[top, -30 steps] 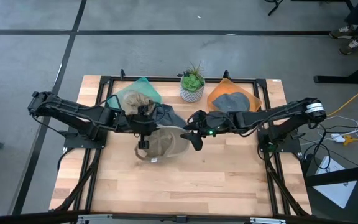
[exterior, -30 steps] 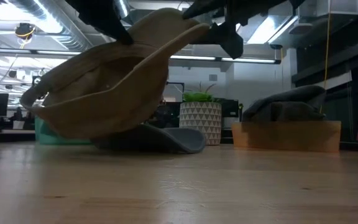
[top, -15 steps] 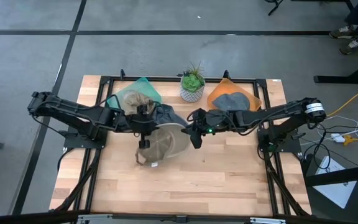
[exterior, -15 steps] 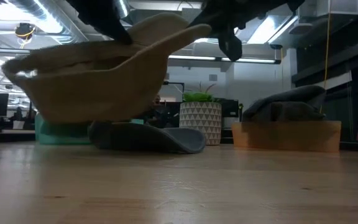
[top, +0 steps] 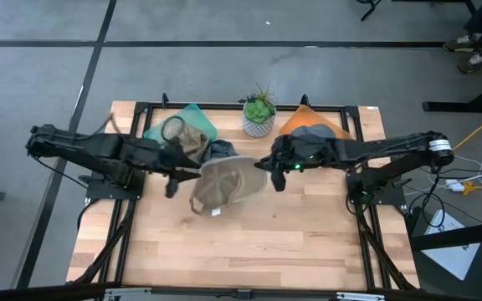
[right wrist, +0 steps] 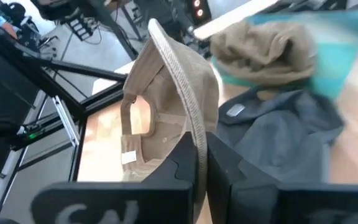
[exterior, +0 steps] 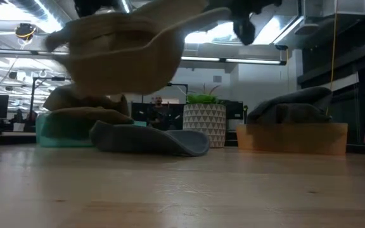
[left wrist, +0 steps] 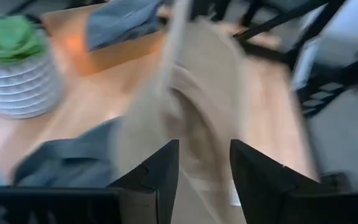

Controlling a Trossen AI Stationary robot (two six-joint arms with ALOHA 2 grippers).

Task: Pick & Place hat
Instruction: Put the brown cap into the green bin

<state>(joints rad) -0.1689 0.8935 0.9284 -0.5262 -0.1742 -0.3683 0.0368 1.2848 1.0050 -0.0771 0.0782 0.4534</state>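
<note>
From above, the tan hat (top: 223, 184) hangs over the wooden table (top: 249, 242) just in front of the potted plant (top: 259, 114), a little to the plant's left-arm side. Its far edge blends into the right gripper (top: 268, 171), so the pinch itself is hard to make out there. The left gripper (top: 172, 173) sits apart from the hat, farther from the plant, its fingers smeared dark. A grey hat (top: 222, 153) lies on the table between the plant and the tan hat. A teal tray (top: 192, 117) holding another tan hat and an orange tray (top: 301, 119) holding a grey hat flank the plant.

At table height the tan hat (exterior: 122, 54) floats blurred, clear of the wood, in front of the plant (exterior: 204, 123); both arms are cut off at the upper edge.

The left wrist view is heavily smeared. The left gripper (left wrist: 204, 165) stands open with 2 fingers (left wrist: 160, 168) parted and nothing between them; the tan hat (left wrist: 194, 99) lies beyond them, the plant (left wrist: 17, 59) off to 1 side.

In the right wrist view the right gripper (right wrist: 202, 149) is clamped tight on the brim of the tan hat (right wrist: 166, 109), which rises from between its fingers (right wrist: 185, 155). The grey hat (right wrist: 278, 134) lies flat behind.
</note>
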